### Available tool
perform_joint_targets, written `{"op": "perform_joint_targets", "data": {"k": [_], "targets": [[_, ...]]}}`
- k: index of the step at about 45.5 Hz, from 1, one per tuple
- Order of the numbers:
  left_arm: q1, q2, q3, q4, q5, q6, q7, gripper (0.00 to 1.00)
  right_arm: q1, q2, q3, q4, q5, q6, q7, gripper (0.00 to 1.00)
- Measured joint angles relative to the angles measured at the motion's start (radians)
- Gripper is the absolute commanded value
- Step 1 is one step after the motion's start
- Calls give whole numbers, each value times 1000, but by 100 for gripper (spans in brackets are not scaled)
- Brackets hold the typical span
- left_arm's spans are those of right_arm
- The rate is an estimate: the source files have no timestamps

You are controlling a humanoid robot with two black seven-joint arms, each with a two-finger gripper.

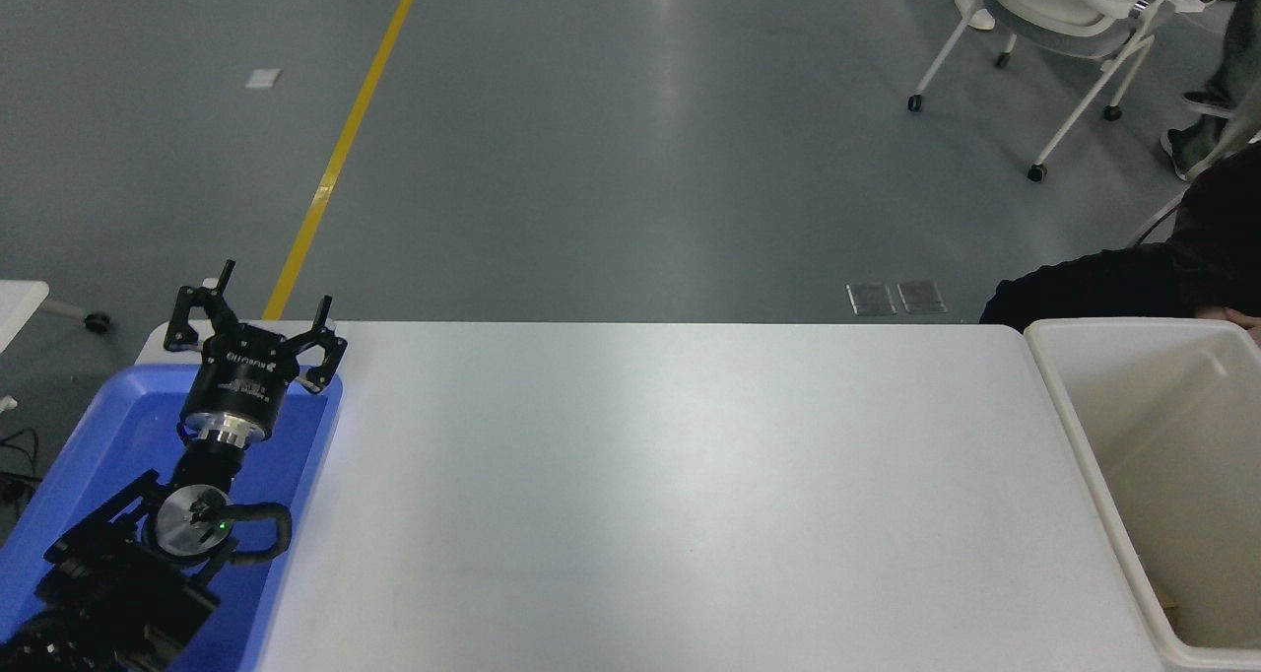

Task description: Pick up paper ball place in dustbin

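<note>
Paper ball: nowhere to be seen on the table or in the tray; a small tan-brown scrap [1172, 610] lies low inside the dustbin at about 4 o'clock in the picture, cut off by the near wall, too little showing to say whether it is the ball.
Dustbin [1069, 426]: off-white tub at the table's right end, at 3 to 4 o'clock, running out of the picture at the right and bottom; its rounded rim sits just beside the table's edge, and its deep inner walls are smooth.
Table [670, 495]: white, filling the middle and lower part of the view.
Left gripper [258, 327]: at 9 o'clock, held above the far end of the blue tray, pointing away from the camera, its black fingers spread well apart with nothing between them.
Left arm [148, 554]: comes in from the lower left corner, over the tray.
Blue tray [296, 475]: shallow, at the table's left end, at 8 o'clock.
Right arm: not in the picture.
Person [1133, 283]: a dark sleeve at 2 o'clock, behind the dustbin's far rim.
Chair [1059, 22]: white, wheeled, on the grey floor at 1 o'clock.
Floor line [345, 140]: yellow stripe at 11 o'clock.
</note>
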Motion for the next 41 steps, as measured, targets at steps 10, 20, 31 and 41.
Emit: {"op": "perform_joint_targets", "data": {"k": [10,20,31,41], "targets": [[0,0,0,0,0,0,0,100,-486,4,368,-219,48,-133,-11,0],[-1,0,0,0,1,-1,0,100,-892,139,665,-444,195,-248,-18,0],[-1,0,0,0,1,-1,0,100,-1137,283,797,-575,341,-345,-20,0],[-1,0,0,0,0,0,0,100,-1229,356,839,-623,391,-398,-21,0]]}}
